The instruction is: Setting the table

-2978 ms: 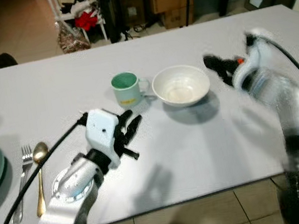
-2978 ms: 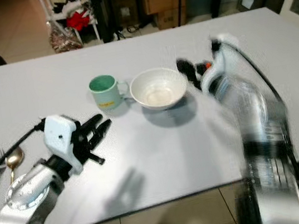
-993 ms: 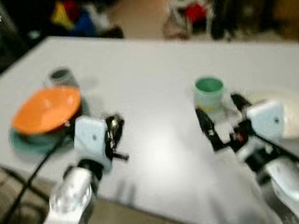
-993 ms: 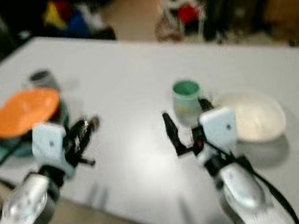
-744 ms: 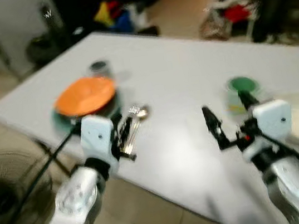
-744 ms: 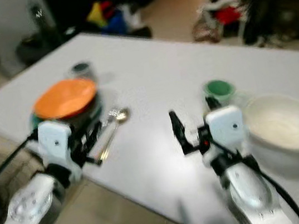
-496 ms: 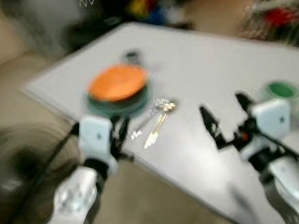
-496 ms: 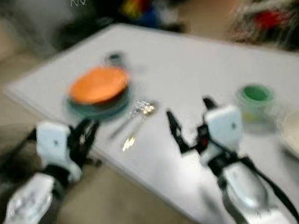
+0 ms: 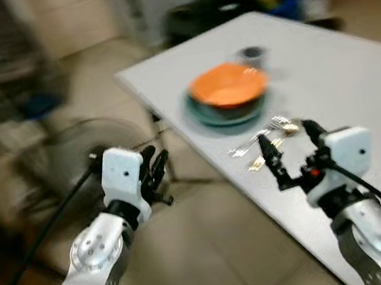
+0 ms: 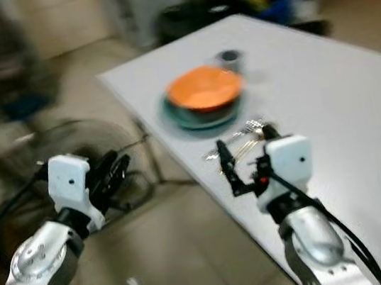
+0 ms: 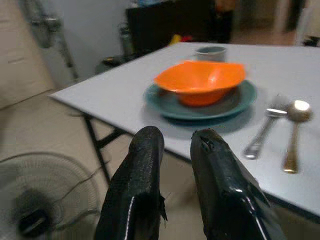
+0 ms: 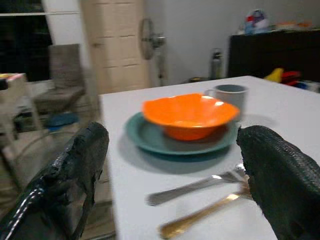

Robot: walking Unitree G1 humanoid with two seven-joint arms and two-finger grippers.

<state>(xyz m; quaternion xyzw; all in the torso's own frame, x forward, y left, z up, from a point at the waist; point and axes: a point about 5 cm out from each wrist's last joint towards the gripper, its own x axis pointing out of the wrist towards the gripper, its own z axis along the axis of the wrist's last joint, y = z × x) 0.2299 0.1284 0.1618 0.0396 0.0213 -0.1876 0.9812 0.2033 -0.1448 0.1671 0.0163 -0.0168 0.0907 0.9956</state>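
Here a white table point(image 9: 354, 82) runs from the upper centre to the right edge of the head views over a beige tiled floor point(image 9: 214, 253), with a standing fan point(image 9: 94, 146) at left and blurred clutter behind. Near the table's corner an orange bowl point(image 9: 228, 85) sits on a teal plate point(image 9: 223, 112), a grey cup point(image 9: 252, 54) just behind and a fork point(image 12: 197, 184) and gold spoon point(image 12: 200, 215) beside them. The left gripper point(image 9: 153, 173) hangs at lower left over the floor, fingers nearly together and empty, while the right gripper point(image 9: 294, 152) at lower right is held above the table edge near the cutlery, fingers spread wide and empty.
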